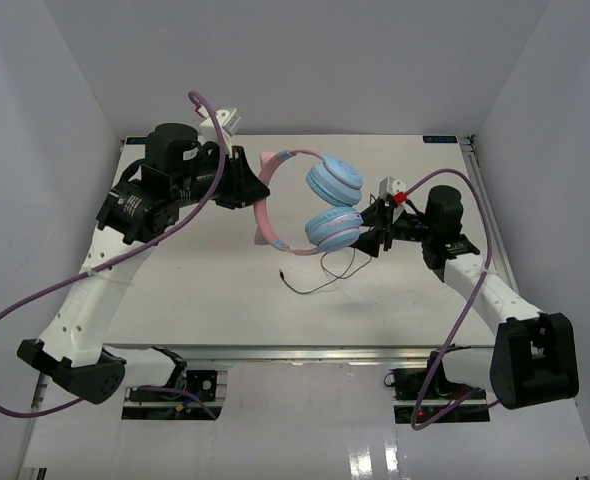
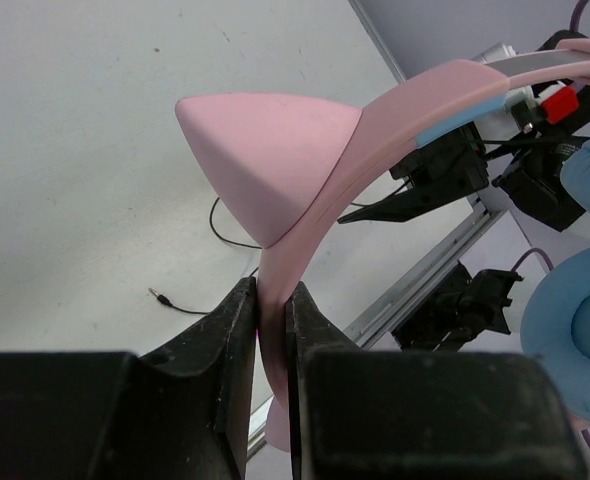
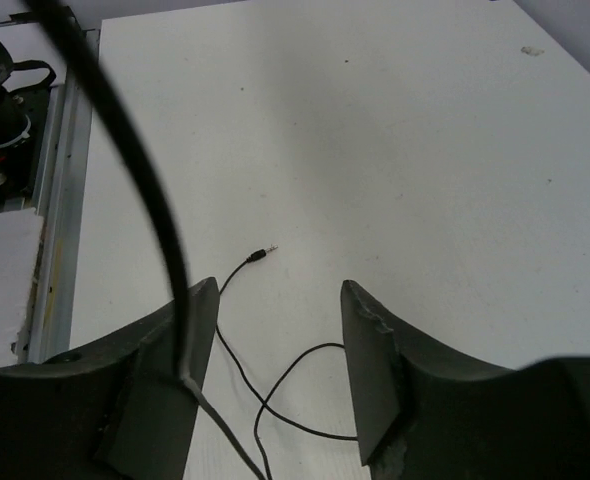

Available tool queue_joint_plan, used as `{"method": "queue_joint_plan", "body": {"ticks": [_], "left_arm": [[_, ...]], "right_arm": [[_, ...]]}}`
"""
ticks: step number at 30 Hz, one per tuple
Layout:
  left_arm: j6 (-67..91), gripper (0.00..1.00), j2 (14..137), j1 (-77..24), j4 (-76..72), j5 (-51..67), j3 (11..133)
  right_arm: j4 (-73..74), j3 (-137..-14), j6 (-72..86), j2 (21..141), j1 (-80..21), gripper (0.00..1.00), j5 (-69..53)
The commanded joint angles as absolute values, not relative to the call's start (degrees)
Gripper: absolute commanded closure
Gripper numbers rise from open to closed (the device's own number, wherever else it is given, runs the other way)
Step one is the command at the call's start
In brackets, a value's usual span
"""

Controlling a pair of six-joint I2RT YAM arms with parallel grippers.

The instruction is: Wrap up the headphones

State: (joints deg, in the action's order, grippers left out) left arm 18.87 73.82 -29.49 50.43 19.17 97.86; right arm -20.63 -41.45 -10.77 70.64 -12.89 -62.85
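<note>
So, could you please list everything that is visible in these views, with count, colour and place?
headphones: one, light-blue cups and pink headband, held up mid-scene
cord: one, thin black, trailing from the headphones, plug end lying on the table
table: one, white, under everything
cables: two, purple, looping along the arms
arms: two, white and black, bases at the near edge
left gripper: one, black, shut on the headband
right gripper: one, black, open, beside the nearer ear cup
</note>
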Motion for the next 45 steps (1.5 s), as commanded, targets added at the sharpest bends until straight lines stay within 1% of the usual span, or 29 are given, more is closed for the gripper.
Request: {"method": "queue_joint_plan", "body": {"ticks": [1, 2, 4, 5, 6, 7, 9, 13, 16, 17, 19, 21, 24, 26, 31, 34, 40, 45], "left_arm": [[21.4, 1.0, 69.0, -29.8, 46.5, 15.4, 97.6], [21.5, 1.0, 68.8, -29.8, 46.2, 14.9, 97.0], [21.9, 1.0, 68.5, -29.8, 44.7, 15.1, 94.8], [22.0, 1.0, 68.5, -29.8, 44.2, 15.4, 94.1], [22.1, 1.0, 68.6, -29.8, 43.6, 15.7, 93.2], [22.1, 1.0, 68.7, -29.8, 43.0, 15.8, 92.4], [22.1, 1.0, 68.9, -29.8, 42.4, 15.2, 91.0], [19.5, 1.0, 70.8, -29.8, 41.3, 12.6, 85.6], [17.2, 1.0, 73.5, -29.8, 40.3, 9.3, 82.6], [16.6, 1.0, 73.5, -29.8, 40.0, 8.5, 81.7], [14.1, 1.0, 76.0, -29.8, 39.4, 6.1, 79.4], [12.9, 1.0, 77.3, -29.8, 38.7, 5.7, 78.0], [10.8, 1.0, 80.9, -29.9, 37.9, 8.2, 76.6], [9.6, 1.0, 83.2, -30.5, 37.7, 11.6, 77.1], [7.0, 1.0, 89.0, -35.6, 37.9, 13.7, 82.2], [6.7, 1.0, 91.2, -38.2, 38.0, 13.2, 85.0], [7.5, 1.0, 92.8, -40.4, 36.0, 15.2, 86.9], [8.1, 1.0, 92.5, -43.1, 33.6, 17.8, 86.9]], "right_arm": [[-20.1, -41.9, -12.3, 64.8, -11.9, 0.45, -60.6], [-19.9, -41.8, -12.3, 63.8, -11.7, 0.49, -60.5], [-17.9, -42.6, -12.7, 62.7, -11.3, 0.61, -61.0], [-17.1, -43.4, -12.9, 62.5, -11.3, 0.7, -61.4], [-16.3, -44.8, -13.1, 62.4, -11.3, 0.81, -61.7], [-14.8, -46.2, -13.6, 62.3, -11.3, 0.88, -61.6], [-9.8, -48.9, -15.9, 61.8, -11.2, 0.92, -60.0], [8.4, -60.9, -28.6, 61.2, -11.2, 0.92, -50.7], [15.4, -68.0, -35.9, 60.5, -11.3, 0.92, -39.9], [16.3, -68.1, -36.0, 60.1, -11.4, 0.92, -39.7], [16.9, -70.4, -38.0, 58.0, -11.5, 0.92, -32.1], [15.9, -70.7, -39.3, 56.6, -11.5, 0.92, -29.0], [16.2, -72.0, -43.0, 55.4, -12.3, 0.92, -29.9], [17.3, -73.0, -45.2, 55.9, -13.7, 0.92, -33.3], [22.9, -73.9, -52.8, 58.0, -21.8, 0.92, -35.9], [23.7, -72.2, -54.0, 58.6, -24.7, 0.92, -36.5], [23.2, -67.8, -54.0, 59.1, -26.5, 0.92, -36.4], [20.5, -64.6, -53.4, 60.7, -26.9, 0.92, -32.9]]}}
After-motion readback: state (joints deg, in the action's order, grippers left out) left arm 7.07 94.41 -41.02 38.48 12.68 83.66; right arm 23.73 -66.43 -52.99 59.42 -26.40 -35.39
